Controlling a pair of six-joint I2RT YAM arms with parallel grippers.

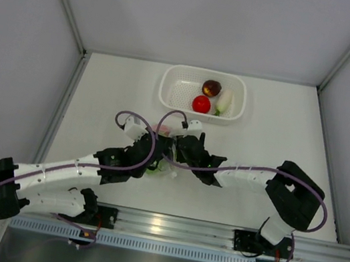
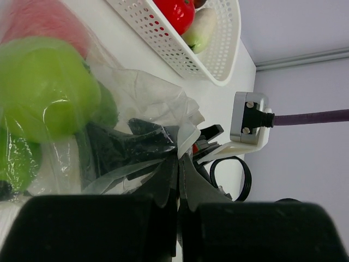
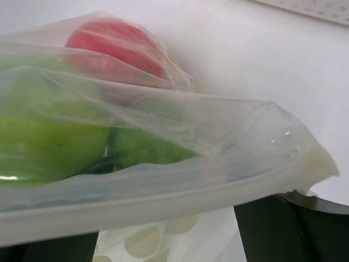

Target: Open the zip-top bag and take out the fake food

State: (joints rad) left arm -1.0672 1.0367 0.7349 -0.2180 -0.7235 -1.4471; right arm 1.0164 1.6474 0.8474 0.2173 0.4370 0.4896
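The clear zip-top bag [image 1: 160, 130] hangs between both grippers at the table's middle. Inside it are a green fruit [image 2: 43, 93] and a red one [image 2: 38, 22]; both also show in the right wrist view, green [image 3: 43, 142] and red [image 3: 114, 43]. My left gripper [image 2: 179, 158] is shut on a thin edge of the bag [image 2: 147, 98]. My right gripper [image 1: 177, 148] is at the opposite rim; its fingers [image 2: 211, 132] are wide apart there. In the right wrist view the zip strip [image 3: 163, 199] covers its jaws.
A white perforated basket [image 1: 169, 88] stands at the back of the table. It holds a red ball [image 1: 201, 104], a dark maroon ball [image 1: 212, 87] and a white elongated piece [image 1: 224, 101]. Grey walls enclose the table on three sides.
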